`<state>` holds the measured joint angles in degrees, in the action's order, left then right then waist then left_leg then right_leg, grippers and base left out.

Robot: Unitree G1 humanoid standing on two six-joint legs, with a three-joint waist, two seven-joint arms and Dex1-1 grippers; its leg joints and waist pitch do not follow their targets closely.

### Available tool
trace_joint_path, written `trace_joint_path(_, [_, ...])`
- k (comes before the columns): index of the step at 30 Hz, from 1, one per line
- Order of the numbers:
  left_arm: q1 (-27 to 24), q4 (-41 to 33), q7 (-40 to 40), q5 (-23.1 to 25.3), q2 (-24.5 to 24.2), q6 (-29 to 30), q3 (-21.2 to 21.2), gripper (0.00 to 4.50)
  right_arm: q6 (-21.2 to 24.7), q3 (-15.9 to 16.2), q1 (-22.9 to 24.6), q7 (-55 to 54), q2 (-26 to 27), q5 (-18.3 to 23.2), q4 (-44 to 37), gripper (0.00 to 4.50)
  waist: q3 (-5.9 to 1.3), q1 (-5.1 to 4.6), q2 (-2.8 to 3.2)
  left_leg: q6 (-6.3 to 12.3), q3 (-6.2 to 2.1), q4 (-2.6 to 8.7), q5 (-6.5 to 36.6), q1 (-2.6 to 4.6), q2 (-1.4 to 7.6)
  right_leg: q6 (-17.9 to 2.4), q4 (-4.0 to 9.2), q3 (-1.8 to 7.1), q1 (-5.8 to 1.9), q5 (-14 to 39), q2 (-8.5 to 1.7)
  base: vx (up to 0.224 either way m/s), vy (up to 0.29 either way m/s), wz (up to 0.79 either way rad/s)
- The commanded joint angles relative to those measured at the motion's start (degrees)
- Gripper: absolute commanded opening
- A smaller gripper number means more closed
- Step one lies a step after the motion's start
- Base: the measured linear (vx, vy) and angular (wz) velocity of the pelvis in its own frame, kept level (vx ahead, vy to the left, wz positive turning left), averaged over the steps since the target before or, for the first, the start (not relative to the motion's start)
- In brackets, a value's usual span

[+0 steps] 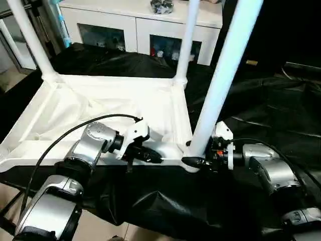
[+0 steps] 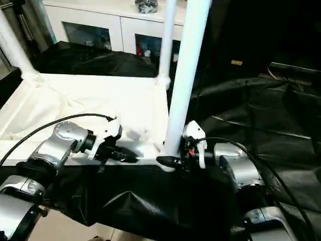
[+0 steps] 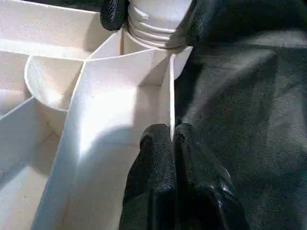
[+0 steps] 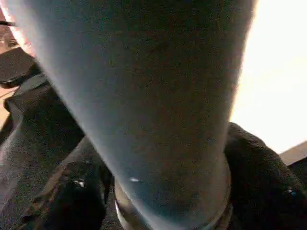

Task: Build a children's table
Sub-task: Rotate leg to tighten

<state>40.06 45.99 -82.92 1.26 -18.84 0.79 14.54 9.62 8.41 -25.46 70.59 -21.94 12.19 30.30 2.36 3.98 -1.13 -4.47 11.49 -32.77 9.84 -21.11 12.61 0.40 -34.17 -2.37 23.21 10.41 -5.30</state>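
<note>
Silver forearms fill the bottom of the head views, the left arm [image 1: 75, 170] rising from the lower left corner and the right arm [image 1: 271, 173] from the lower right, both reaching inward toward the near edge of the upturned table top [image 1: 90, 113]. That top lies ribs up on a black cloth [image 1: 165, 206] and takes up the left half of the frame, its raised rim forming a shallow tray divided by ribs.

At lower centre, the left gripper [image 1: 150, 155] is pinched together on the thin near rim wall; in the left wrist view its two black fingers [image 3: 158, 158] sit one on each side of that wall, just short of the corner socket [image 3: 53, 81]. Slightly right of centre, the right gripper [image 1: 196, 161] clasps the base of the nearest leg [image 1: 220, 75], its black fingers wrapped on either side of the ridged end where it meets the near right corner of the top. This leg stands tilted, running up and out of the upper right of the frame.

Farther back, a second leg [image 1: 184, 40] stands in the far right corner socket at upper centre, and a third leg [image 1: 32, 37] rises from the far left corner at upper left. Behind them, along the top edge, stands a white cabinet [image 1: 135, 27] with glass doors
</note>
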Motion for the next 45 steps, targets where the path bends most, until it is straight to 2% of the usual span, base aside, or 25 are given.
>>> trace_joint_path(1, [0.8, 0.0, -0.9, -1.3, 0.9, -0.9, 0.6, 0.0, 1.1, 1.0, 0.8, 1.7, 0.1, 1.0, -1.3, 2.96, -3.41, 0.27, -0.37, 3.81, 0.1, 3.24, 11.1, 0.82, 0.8, -15.4, 3.09, 1.38, -2.68, 6.2, -2.04, 0.0, 0.0, 0.0])
trace_joint_path(3, [0.8, 0.0, -0.3, -1.2, 1.1, -1.1, 0.4, 0.0, 1.7, 1.1, 1.1, 1.6, 0.3, 1.2, -1.8, 2.84, -3.39, 0.39, -0.15, 3.61, 0.09, 3.26, 11.5, 0.91, 0.81, -15.3, 3.15, 1.39, -2.6, 6.7, -2.06, 0.0, 0.0, 0.0])
trace_joint_path(6, [1.2, 0.8, 3.5, -0.4, 1.9, -1.0, 0.0, 0.0, 1.9, 0.4, 1.4, -0.5, 1.3, 1.3, -1.7, 2.72, -3.42, 0.48, -0.26, 3.2, 0.09, 3.26, 11.6, 0.88, 0.8, -15.2, 3.12, 1.39, -2.6, 6.6, -2.04, 0.0, 0.0, 0.0])
trace_joint_path(9, [2.2, 2.5, 10.1, 0.5, 3.7, -1.4, -1.2, 0.0, 0.6, -1.8, 0.0, -9.8, 4.7, -0.6, 2.0, 2.68, -3.31, 0.61, -0.27, 2.16, 0.08, 3.35, 12.5, 1.0, 0.68, -14.5, 3.4, 1.47, -2.34, 8.9, -2.14, 0.0, 0.0, 0.0])
trace_joint_path(11, [2.7, 3.1, 13.1, 1.0, 5.0, -0.9, -1.6, 0.0, -0.3, -2.8, -1.5, -18.2, 6.8, -2.9, 5.7, 2.67, -3.13, 0.25, -0.33, 0.21, -0.28, 3.66, 14.8, 1.02, 0.56, -12.9, 3.85, 1.47, -2.21, 14.6, -2.4, 0.0, 0.0, 0.0])
trace_joint_path(13, [2.9, 3.0, 14.8, 1.4, 6.0, -0.4, -1.4, 0.0, -0.7, -4.1, -2.7, -24.9, 9.0, -3.4, 8.7, 2.67, -3.14, -0.36, -0.31, -0.61, -0.4, 3.79, 15.6, 0.98, 0.43, -11.9, 4.09, 1.5, -2.16, 16.5, -2.35, 0.0, 0.0, 0.0])
trace_joint_path(16, [3.5, 3.2, 19.9, 2.4, 8.5, 1.2, -1.3, 0.0, -1.0, -5.8, -4.7, -35.1, 12.9, -4.1, 12.7, 2.67, -2.97, -1.3, -0.23, -0.9, -0.46, 3.91, 17.4, 1.12, 0.34, -11.1, 4.49, 1.52, -1.82, 18.4, -2.14, 0.0, 0.0, 0.0])
trace_joint_path(18, [4.1, 3.5, 23.0, 2.6, 10.3, 2.4, -1.6, 0.0, -2.0, -5.9, -5.8, -40.9, 14.8, -5.7, 14.8, 2.67, -3.1, -1.49, -0.19, -0.92, -0.46, 3.83, 17.2, 1.11, 0.35, -10.9, 4.52, 1.56, -1.81, 18.2, -2.11, 0.0, 0.0, 0.0])
trace_joint_path(20, [4.6, 4.0, 25.3, 2.6, 11.8, 2.7, -1.6, 0.0, -2.8, -6.3, -6.4, -41.8, 16.3, -5.8, 15.5, 2.67, -3.12, -1.58, -0.23, -0.78, -0.46, 3.83, 16.6, 0.92, 0.29, -11.0, 4.41, 1.58, -1.95, 17.1, -2.08, 0.0, 0.0, 0.0])
trace_joint_path(21, [4.8, 4.2, 26.1, 2.5, 12.4, 2.8, -1.6, 0.0, -3.4, -6.5, -6.5, -41.0, 17.1, -5.3, 15.4, 2.67, -3.12, -1.57, -0.18, -0.49, -0.43, 3.8, 16.7, 1.0, 0.28, -11.0, 4.47, 1.55, -1.91, 16.7, -2.03, 0.0, 0.0, 0.0])
trace_joint_path(23, [4.9, 4.3, 26.0, 2.2, 13.1, 2.5, -1.5, 0.0, -3.9, -6.7, -6.8, -39.0, 17.7, -4.4, 15.1, 3.37, -3.16, -1.45, -0.24, 0.55, -0.37, 3.71, 16.6, 0.93, 0.27, -11.2, 4.44, 1.57, -2.01, 15.7, -2.01, 0.0, 0.0, 0.0])
trace_joint_path(26, [4.7, 4.0, 25.3, 2.4, 13.2, 2.4, -1.6, 0.0, -3.7, -6.8, -7.1, -36.8, 17.5, -3.4, 14.6, 3.37, -3.18, -1.4, -0.19, 0.95, -0.35, 3.72, 15.8, 0.85, 0.31, -11.5, 4.32, 1.55, -2.06, 14.3, -1.95, 0.0, 0.0, 0.0])
trace_joint_path(28, [4.3, 3.5, 23.9, 2.3, 12.6, 1.9, -1.3, 0.0, -3.7, -5.6, -6.8, -33.6, 16.2, -3.2, 13.4, 3.76, -3.18, -1.31, -0.22, 1.23, -0.39, 3.76, 15.9, 0.74, 0.32, -11.7, 4.28, 1.52, -2.27, 14.1, -1.98, 0.0, 0.0, 0.0])
trace_joint_path(30, [3.4, 2.3, 19.3, 1.7, 11.0, 0.7, -0.5, 0.0, -3.8, -3.3, -5.6, -27.2, 13.6, -3.3, 10.7, 3.82, -3.25, -1.22, -0.15, 1.5, -0.38, 3.7, 15.4, 0.79, 0.36, -11.9, 4.22, 1.51, -2.32, 12.9, -1.98, 0.0, 0.0, 0.0])
trace_joint_path(32, [2.8, 1.7, 16.5, 1.2, 10.0, 0.1, -0.1, 0.0, -3.7, -2.5, -4.8, -23.0, 12.0, -3.0, 9.0, 3.93, -3.49, -1.01, -0.25, 2.76, -0.34, 3.45, 12.5, 0.44, 0.35, -13.0, 3.58, 1.52, -2.81, 7.8, -1.99, 0.0, 0.0, 0.0])
trace_joint_path(33, [1.9, 0.6, 11.7, 0.4, 7.9, -1.1, 0.4, 0.0, -3.0, -1.5, -3.2, -14.9, 8.4, -1.6, 5.8, 3.93, -3.54, -0.76, -0.32, 3.53, -0.24, 3.24, 11.5, 0.56, 0.34, -13.7, 3.37, 1.45, -2.9, 5.6, -1.87, 0.0, 0.0, 0.0])
trace_joint_path(34, [1.8, 0.5, 10.9, 0.3, 7.6, -1.3, 0.4, 0.0, -2.9, -1.3, -2.9, -13.6, 7.9, -1.4, 5.3, 3.93, -3.5, -0.5, -0.33, 4.11, -0.19, 3.18, 11.0, 0.51, 0.41, -14.1, 3.25, 1.44, -3.09, 4.4, -1.78, 0.0, 0.0, 0.0])
trace_joint_path(35, [1.8, 0.4, 10.7, 0.3, 7.5, -1.3, 0.4, 0.0, -2.8, -1.3, -2.8, -13.2, 7.7, -1.3, 5.2, 3.93, -3.65, -0.31, -0.18, 5.12, 0.02, 2.96, 9.4, 0.45, 0.58, -15.2, 2.74, 1.43, -3.03, 0.9, -1.73, 0.0, 0.0, 0.0])
trace_joint_path(36, [1.8, 0.4, 10.1, 0.3, 7.2, -1.1, 0.4, 0.0, -2.5, -1.1, -2.5, -11.7, 7.0, -1.1, 4.5, 3.93, -3.69, -0.25, -0.07, 5.37, 0.02, 2.96, 8.8, 0.48, 0.64, -15.6, 2.61, 1.37, -3.03, -0.2, -1.75, 0.0, 0.0, 0.0])
trace_joint_path(37, [1.9, 0.8, 8.6, 0.3, 6.1, -1.3, 0.3, 0.0, -1.8, -0.6, -1.7, -8.3, 5.0, -0.5, 3.2, 3.93, -3.66, -0.14, -0.22, 5.66, 0.16, 2.88, 8.8, 0.64, 0.65, -16.3, 2.55, 1.29, -2.9, -0.6, -1.74, 0.0, 0.0, 0.0])
trace_joint_path(40, [2.3, 1.8, 7.3, 0.5, 5.0, -2.0, 0.0, 0.0, -2.1, -0.2, -0.8, -4.5, 3.0, -0.1, 1.9, 3.93, -3.54, 0.21, -0.13, 5.19, 0.17, 2.99, 10.4, 0.78, 0.77, -16.3, 2.85, 1.29, -2.86, 2.4, -1.9, 0.0, 0.0, 0.0])
trace_joint_path(43, [2.5, 2.2, 4.2, 0.2, 3.9, -2.6, -0.1, 0.0, -0.1, 0.5, 0.1, -0.9, 1.2, 0.9, 0.3, 3.93, -3.37, 0.59, -0.2, 4.35, 0.12, 3.14, 11.6, 0.87, 0.76, -15.7, 3.15, 1.34, -2.84, 5.3, -1.96, 0.0, 0.0, 0.0])
trace_joint_path(45, [2.6, 2.2, 2.7, 0.0, 3.3, -2.7, -0.1, 0.0, 0.9, 0.7, 0.3, 0.3, 0.5, 1.2, -0.3, 3.77, -3.31, 0.75, -0.18, 3.89, 0.11, 3.22, 12.2, 0.86, 0.82, -15.3, 3.23, 1.39, -2.76, 6.8, -2.03, 0.0, 0.0, 0.0])
